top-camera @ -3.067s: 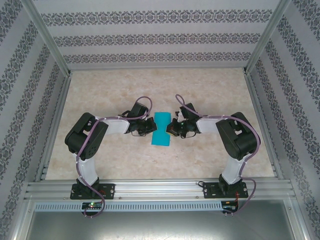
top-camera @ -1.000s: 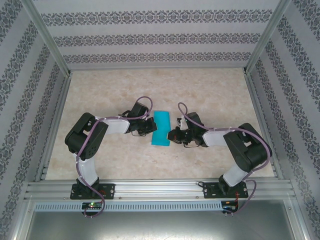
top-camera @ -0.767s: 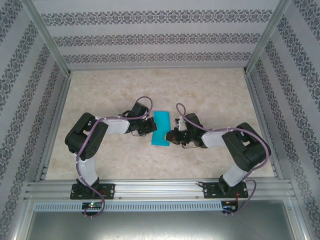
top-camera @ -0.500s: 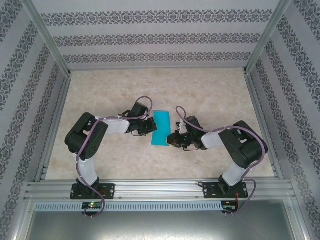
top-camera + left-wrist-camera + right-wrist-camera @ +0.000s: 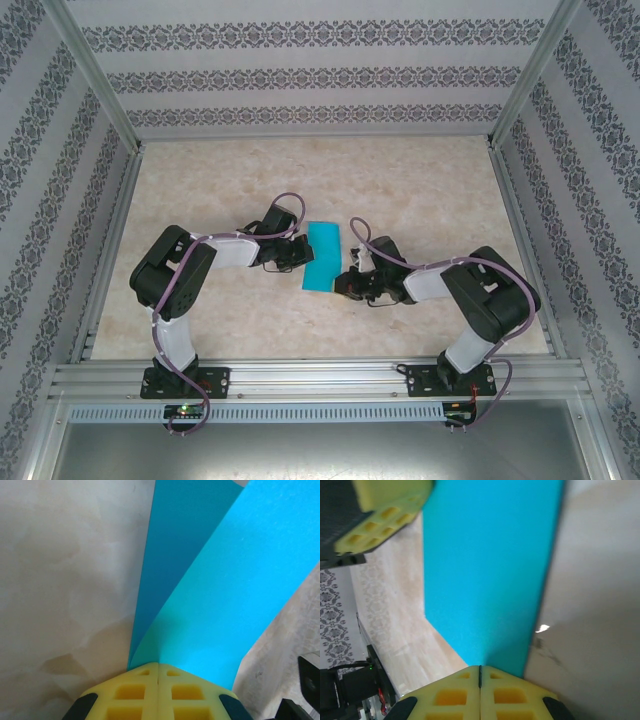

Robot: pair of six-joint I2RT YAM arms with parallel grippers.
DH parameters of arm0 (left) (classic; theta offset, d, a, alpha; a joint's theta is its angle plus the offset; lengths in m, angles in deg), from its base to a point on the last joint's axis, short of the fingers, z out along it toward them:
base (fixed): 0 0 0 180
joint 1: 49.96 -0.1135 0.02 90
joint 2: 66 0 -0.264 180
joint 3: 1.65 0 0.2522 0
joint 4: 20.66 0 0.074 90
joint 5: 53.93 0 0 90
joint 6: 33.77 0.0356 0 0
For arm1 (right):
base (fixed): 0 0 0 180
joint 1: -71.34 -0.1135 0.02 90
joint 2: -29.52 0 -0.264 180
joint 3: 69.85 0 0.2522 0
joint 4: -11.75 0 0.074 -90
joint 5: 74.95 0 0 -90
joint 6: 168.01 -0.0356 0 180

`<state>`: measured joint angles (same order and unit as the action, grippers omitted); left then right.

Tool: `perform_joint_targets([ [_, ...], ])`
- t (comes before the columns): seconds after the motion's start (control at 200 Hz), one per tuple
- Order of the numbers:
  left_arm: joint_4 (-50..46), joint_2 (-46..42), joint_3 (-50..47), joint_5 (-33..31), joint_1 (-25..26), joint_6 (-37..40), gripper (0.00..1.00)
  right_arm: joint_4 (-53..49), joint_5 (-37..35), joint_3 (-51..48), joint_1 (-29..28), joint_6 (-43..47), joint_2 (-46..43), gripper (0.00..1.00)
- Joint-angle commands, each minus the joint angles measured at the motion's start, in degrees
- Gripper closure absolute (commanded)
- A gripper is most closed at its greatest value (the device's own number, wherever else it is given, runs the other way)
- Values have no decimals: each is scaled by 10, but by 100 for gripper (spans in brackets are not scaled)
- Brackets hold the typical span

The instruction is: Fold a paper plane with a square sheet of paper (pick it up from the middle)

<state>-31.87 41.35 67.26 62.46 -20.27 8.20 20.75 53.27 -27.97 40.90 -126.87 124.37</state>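
Observation:
The square sheet of paper (image 5: 322, 256) lies folded into a narrow teal-blue rectangle in the middle of the table. My left gripper (image 5: 298, 256) is at its left edge, shut. In the left wrist view two paper layers (image 5: 225, 590) fan out from the closed tips of the left gripper (image 5: 158, 664). My right gripper (image 5: 342, 284) is shut at the near right corner. In the right wrist view the closed tips of the right gripper (image 5: 480, 667) rest on the flat paper (image 5: 485, 570) close to its right edge. One yellow finger of the left gripper (image 5: 385, 510) shows across the sheet.
The beige marbled table (image 5: 220, 180) is ringed by an aluminium frame (image 5: 320, 375) at the near edge and by patterned walls on the other sides. Both arms bend inward, their elbows (image 5: 172, 268) near the front corners.
My right gripper has slid along the paper's right edge from its middle toward the near corner. The left gripper and the paper have stayed put.

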Motion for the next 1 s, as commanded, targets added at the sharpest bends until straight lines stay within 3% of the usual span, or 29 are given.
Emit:
perform_joint_targets([
  [0.0,-52,11,-4,-17,7,7,100,-1,1,-5,5,21,11,94],
  [0.12,-50,9,-5,-17,8,8,100,-2,10,1,14,20,-31,93],
  [0.27,-50,9,-6,-14,8,8,100,-82,-43,52,35,53,-83,92],
  [0.465,-50,7,-9,-17,8,10,100,-57,-21,127,77,56,4,91],
  [0.694,-58,4,-17,-31,7,14,100,-3,3,126,85,43,73,92],
  [0.999,-63,9,-14,-32,8,18,100,-21,-5,134,77,56,57,91],
])
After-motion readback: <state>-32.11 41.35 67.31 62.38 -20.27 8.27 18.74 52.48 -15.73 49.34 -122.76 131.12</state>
